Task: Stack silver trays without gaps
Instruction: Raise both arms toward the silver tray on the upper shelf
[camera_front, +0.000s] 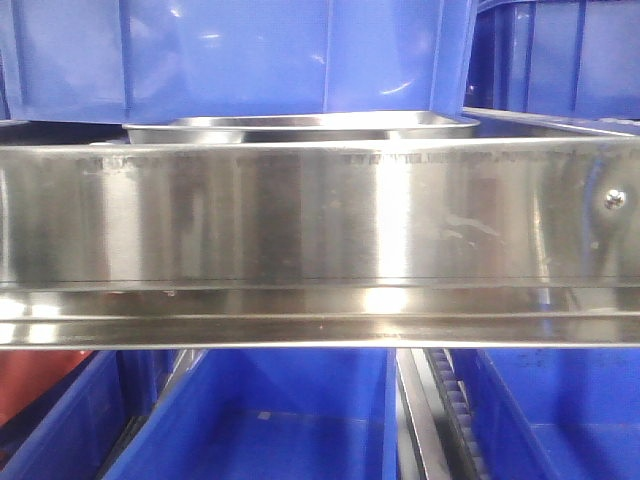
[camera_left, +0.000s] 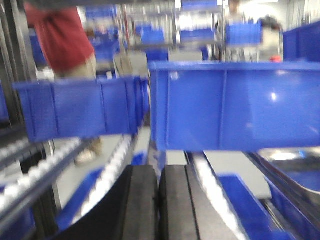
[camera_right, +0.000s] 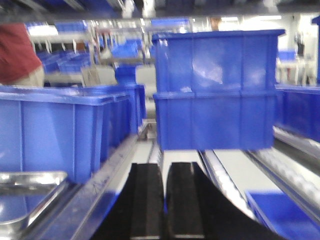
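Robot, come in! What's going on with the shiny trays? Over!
Left end effector shut, empty. Right end effector shut, empty. Silver tray on shelf, untouched. Steel rail across front view, blue bin close to tray.

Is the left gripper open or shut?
Shut. In the left wrist view the left gripper shows its two black fingers pressed side by side, only a thin seam between, nothing held.

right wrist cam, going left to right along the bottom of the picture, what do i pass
silver tray -> right gripper, black fingers close together with nothing between them -> pale roller rail -> corner of a low blue bin
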